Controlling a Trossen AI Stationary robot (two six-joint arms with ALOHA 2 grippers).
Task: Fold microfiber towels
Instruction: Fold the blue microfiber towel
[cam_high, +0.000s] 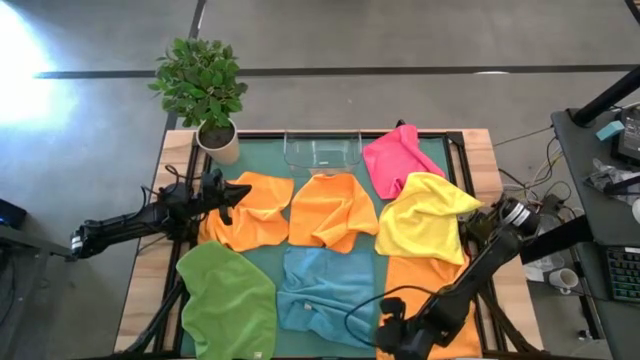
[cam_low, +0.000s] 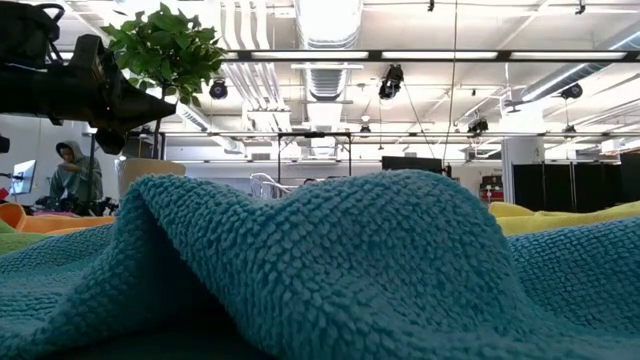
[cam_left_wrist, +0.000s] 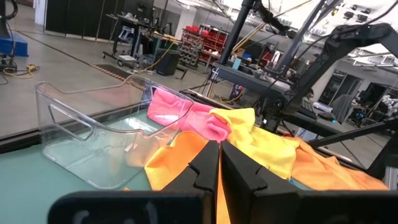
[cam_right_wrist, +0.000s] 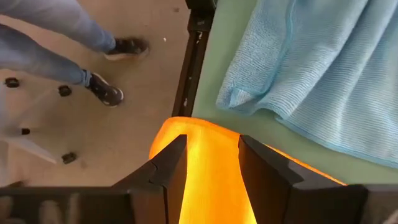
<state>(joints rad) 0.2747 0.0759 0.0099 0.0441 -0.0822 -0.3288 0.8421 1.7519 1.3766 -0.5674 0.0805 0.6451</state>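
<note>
Towels spread over my table, right claw over an orange one

My right gripper (cam_right_wrist: 208, 162) is part open above the orange towel (cam_right_wrist: 211, 180) at the near table edge; my left gripper (cam_left_wrist: 219, 168), pressed together, hovers above another orange towel (cam_high: 250, 208).

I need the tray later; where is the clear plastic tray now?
High view: the clear tray sits at the table's far edge, centre, between the potted plant and pink towel.

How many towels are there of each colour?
Orange towels: 3
Yellow towel: 1
Pink towel: 1
Green towel: 1
Light blue towel: 1
Total: 7 towels
</note>
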